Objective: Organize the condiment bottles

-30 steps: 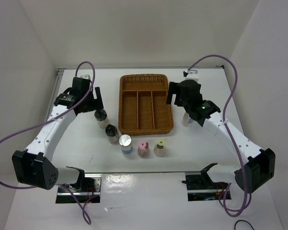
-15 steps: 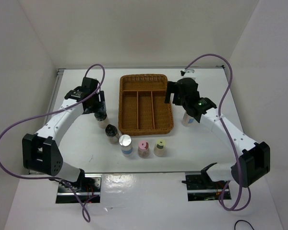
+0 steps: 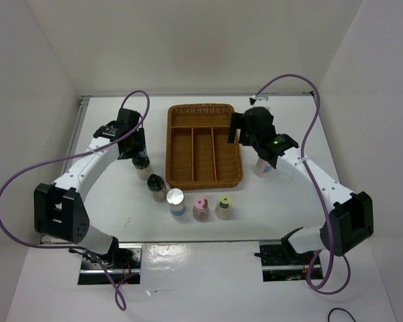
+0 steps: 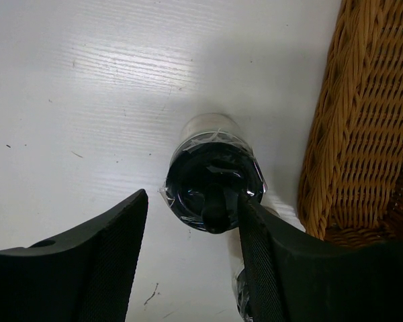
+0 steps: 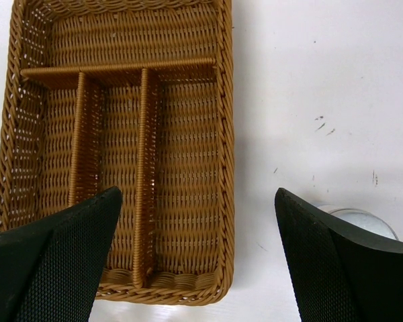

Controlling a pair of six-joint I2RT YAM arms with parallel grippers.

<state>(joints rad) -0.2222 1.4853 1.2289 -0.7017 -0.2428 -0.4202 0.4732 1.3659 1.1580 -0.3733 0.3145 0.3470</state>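
Five condiment bottles stand left of and in front of the wicker tray (image 3: 203, 176): two black-capped (image 3: 141, 161) (image 3: 156, 182), one silver-capped (image 3: 176, 197), one pink-capped (image 3: 200, 204), one yellow-green-capped (image 3: 224, 201). A sixth, silver-capped bottle (image 3: 260, 168) stands right of the tray, partly hidden under the right arm; its cap shows in the right wrist view (image 5: 359, 221). My left gripper (image 3: 140, 147) is open over the far black-capped bottle (image 4: 215, 188), whose cap lies at the fingertips, nearer the right finger (image 4: 275, 261). My right gripper (image 3: 244, 134) is open and empty over the tray's right edge (image 5: 225, 168).
The tray (image 5: 121, 154) is empty, with three long compartments and one cross compartment. It lies close to the right of the far black-capped bottle (image 4: 363, 134). White walls enclose the table on the left, back and right.
My left gripper has moved down over the far black-capped bottle. My right gripper has shifted slightly left toward the tray. The bottles have not moved.
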